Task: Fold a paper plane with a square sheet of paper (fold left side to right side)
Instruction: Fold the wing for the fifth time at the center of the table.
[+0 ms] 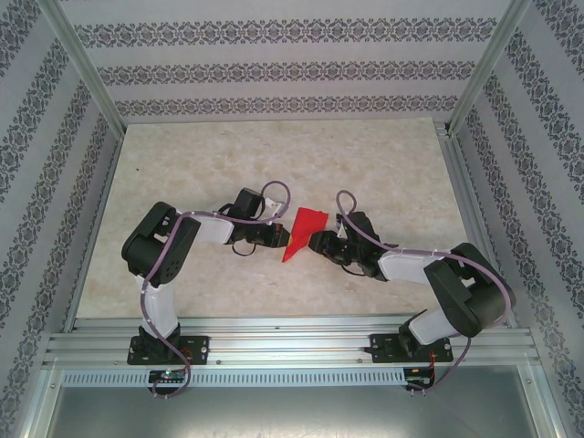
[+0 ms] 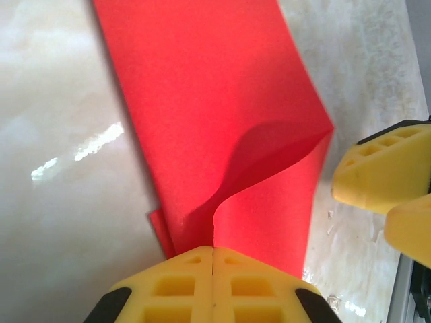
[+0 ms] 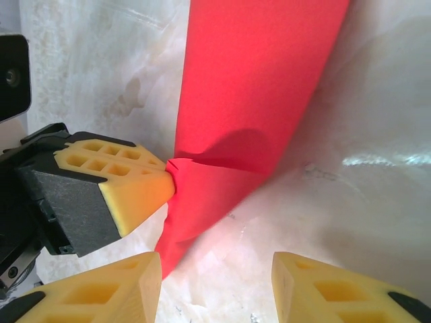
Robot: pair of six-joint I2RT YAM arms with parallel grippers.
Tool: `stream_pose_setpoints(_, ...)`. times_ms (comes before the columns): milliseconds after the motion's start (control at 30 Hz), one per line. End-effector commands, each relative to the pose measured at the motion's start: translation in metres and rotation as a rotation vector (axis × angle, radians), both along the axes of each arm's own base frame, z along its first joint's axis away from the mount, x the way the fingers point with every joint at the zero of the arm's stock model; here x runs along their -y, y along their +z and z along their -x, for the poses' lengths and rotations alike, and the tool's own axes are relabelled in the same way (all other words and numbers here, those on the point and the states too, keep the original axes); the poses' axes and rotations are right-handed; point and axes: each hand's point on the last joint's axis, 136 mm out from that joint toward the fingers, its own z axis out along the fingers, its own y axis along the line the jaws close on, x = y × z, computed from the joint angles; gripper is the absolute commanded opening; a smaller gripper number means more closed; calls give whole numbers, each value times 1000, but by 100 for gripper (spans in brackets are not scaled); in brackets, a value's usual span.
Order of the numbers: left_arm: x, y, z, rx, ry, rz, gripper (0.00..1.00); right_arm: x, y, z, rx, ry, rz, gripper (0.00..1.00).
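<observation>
At the middle of the table (image 1: 182, 182): the square sheet of paper (image 1: 306, 228) sits between my two claws, a narrow red shape, broad at its far end and running to a point at its near end.
Left claw (image 1: 284, 239): clamped tight on the sheet's edge; in my left wrist view the two yellow fingers (image 2: 175, 286) meet with no gap, and the red goes in between them.
Sheet at my left wrist (image 2: 215, 101): two layers, the upper one curling up off the lower in a soft bulge just ahead of my pinch.
Right claw (image 1: 317, 243): jaws apart, holding nothing; it stands just beside the sheet on the side opposite my left claw.
Right wrist view: my right claw (image 3: 217, 264) spreads wide at the bottom, and the sheet's (image 3: 256, 87) near point lies on the marble-look top close by one fingertip (image 3: 145, 269); whether it touches that pad I cannot tell.
Left claw from there (image 3: 166, 183): its yellow tip bites the sheet's edge, with small creases at the bite.
Right claw from my left wrist (image 2: 397, 205): yellow fingers off the sheet's right corner, apart from it.
</observation>
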Motion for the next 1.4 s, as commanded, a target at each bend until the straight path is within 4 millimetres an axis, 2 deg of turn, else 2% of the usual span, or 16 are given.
stream_pose_setpoints(0,-2,3,-18,43,36,14,1,3,15,-14,64,-7,14,46)
stream_pose_setpoints(267,-4,-5,-20,30,53,2,1,-29,24,-14,72,51,-70,28)
stream_pose_setpoints(600,-7,-9,-19,27,56,-12,1,-65,27,-12,69,101,-126,23)
stream_pose_setpoints(967,-9,-11,-20,27,63,-27,1,-64,0,-11,19,90,-90,22)
stream_pose_setpoints(1367,-10,-13,-20,26,64,-40,0,-59,-18,-6,-25,93,-40,21)
